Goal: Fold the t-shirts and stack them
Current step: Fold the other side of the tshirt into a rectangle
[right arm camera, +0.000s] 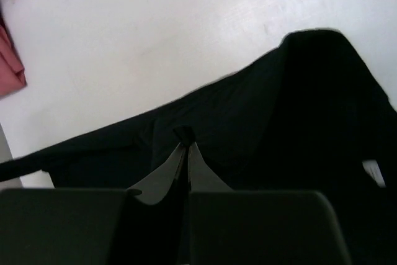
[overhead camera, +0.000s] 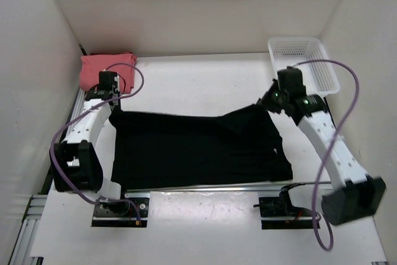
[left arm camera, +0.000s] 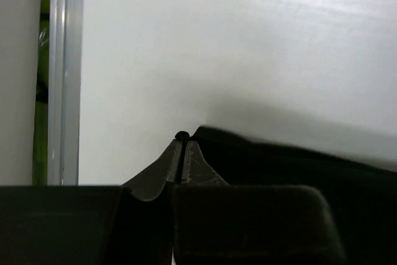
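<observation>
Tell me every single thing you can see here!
black t-shirt: 1, black, spread across the middle of the table
pink t-shirt: 1, salmon pink, folded, far-left corner
mesh basket: 1, white, far-right corner
table: 1, white, under everything
cables: 2, purple, one looping off each arm
left gripper: 1, dark, shut on the black t-shirt's far-left corner
right gripper: 1, dark, shut on the black t-shirt's far-right corner

Salmon shirt [overhead camera: 93, 72] partly behind left arm [overhead camera: 87, 125]
</observation>
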### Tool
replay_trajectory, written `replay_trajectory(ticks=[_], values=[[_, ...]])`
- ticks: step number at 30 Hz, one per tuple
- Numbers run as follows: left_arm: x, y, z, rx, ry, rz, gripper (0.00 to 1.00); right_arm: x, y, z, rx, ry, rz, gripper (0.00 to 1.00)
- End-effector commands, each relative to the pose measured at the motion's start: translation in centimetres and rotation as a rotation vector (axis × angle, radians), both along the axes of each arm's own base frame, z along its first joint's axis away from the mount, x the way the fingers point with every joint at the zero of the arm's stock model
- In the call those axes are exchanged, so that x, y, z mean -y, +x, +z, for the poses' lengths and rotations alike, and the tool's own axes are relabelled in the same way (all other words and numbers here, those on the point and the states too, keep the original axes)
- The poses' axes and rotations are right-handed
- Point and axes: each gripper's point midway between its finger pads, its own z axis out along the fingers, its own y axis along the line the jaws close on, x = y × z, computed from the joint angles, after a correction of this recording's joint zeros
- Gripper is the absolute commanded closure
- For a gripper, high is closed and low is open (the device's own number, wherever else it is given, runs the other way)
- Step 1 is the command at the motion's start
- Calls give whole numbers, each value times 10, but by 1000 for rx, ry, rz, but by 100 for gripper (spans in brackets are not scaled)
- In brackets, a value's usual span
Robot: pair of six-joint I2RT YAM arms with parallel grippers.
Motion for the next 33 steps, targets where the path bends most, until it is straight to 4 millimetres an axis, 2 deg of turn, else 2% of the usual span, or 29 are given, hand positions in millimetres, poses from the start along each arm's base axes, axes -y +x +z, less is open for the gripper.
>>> replay_trajectory(ticks=[1, 2, 3, 5, 6, 8, 9, 11, 12, 14, 21, 24, 25, 30, 31, 33], values=[[-19, -31, -8, -16, 70, 66, 90, 19, -69, -49, -188, -75, -47, 100], [-19, -45, -14, -25, 70, 66, 90, 24, -84, -58, -218, -78, -56, 100], [-18, -52, -16, -30, 70, 65, 90, 32, -97, -51, -196, -80, -76, 100], [-19, -70, -27, -50, 79, 71, 90, 43, -110, -54, -184, -97, -109, 100], [-19, -77, -33, -64, 79, 70, 90, 45, -116, -48, -157, -87, -109, 100], [-17, -87, -42, -76, 69, 63, 90, 49, -124, -52, -166, -92, -122, 100], [-16, -98, -50, -94, 68, 62, 90, 49, -134, -64, -202, -83, -120, 100], [-7, -104, -57, -110, 61, 27, 90, 42, -142, -78, -235, -51, -116, 100], [-7, -111, -64, -122, 61, 27, 90, 37, -149, -91, -261, -36, -102, 100], [-6, -118, -71, -145, 71, 21, 90, 37, -157, -100, -280, -18, -124, 100], [-11, -121, -78, -167, 100, 37, 90, 42, -161, -87, -245, -20, -132, 100], [-19, -127, -83, -202, 143, 58, 87, 38, -168, -101, -284, -8, -113, 100], [-21, -132, -86, -214, 155, 64, 87, 35, -166, -100, -275, -6, -102, 100], [-24, -133, -78, -180, 171, 76, 89, 43, -169, -105, -270, -21, -150, 100], [-23, -131, -73, -159, 183, 71, 89, 47, -165, -97, -242, -30, -165, 100], [-25, -132, -69, -147, 206, 76, 89, 53, -169, -94, -250, -56, -180, 100]])
